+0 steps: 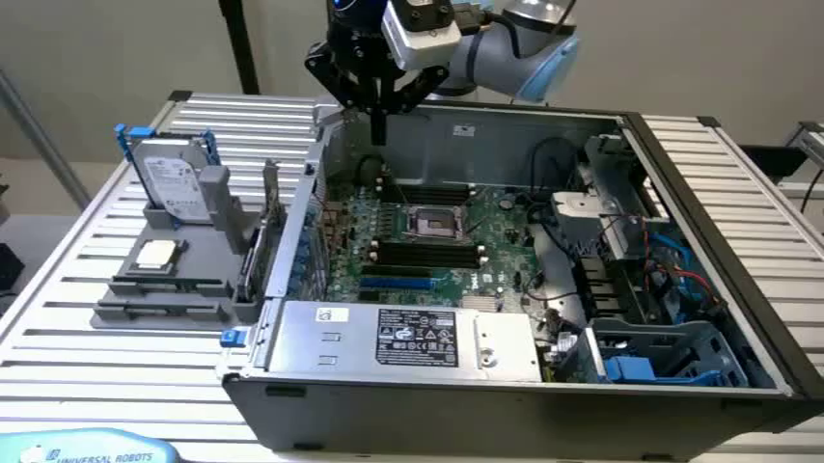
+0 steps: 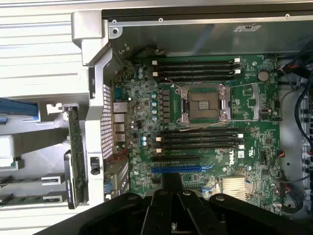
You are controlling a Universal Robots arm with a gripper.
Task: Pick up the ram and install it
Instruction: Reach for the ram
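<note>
Gripper [image 1: 377,133], closed and empty, is poised over the open computer case [image 1: 721,227]. The ram [image 2: 22,199] is seen in the gray holder [image 1: 230,236] on the surface [image 1: 77,367] alongside. Pickup is not yet begun; an opened gripper above the stick is judged needed.

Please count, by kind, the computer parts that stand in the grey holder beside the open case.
Hard drive: 1
Processor chip: 1
Expansion card: 1
Ram stick: 2
Total: 5

Computer case [image 1: 515,145]: open, on slatted table [image 1: 77,318].
CPU socket [image 1: 435,224]: motherboard [image 1: 503,260] centre.
Hard drive [image 1: 172,178]: upright, case's nine o'clock.
Power supply [image 1: 399,338]: six o'clock.
</note>
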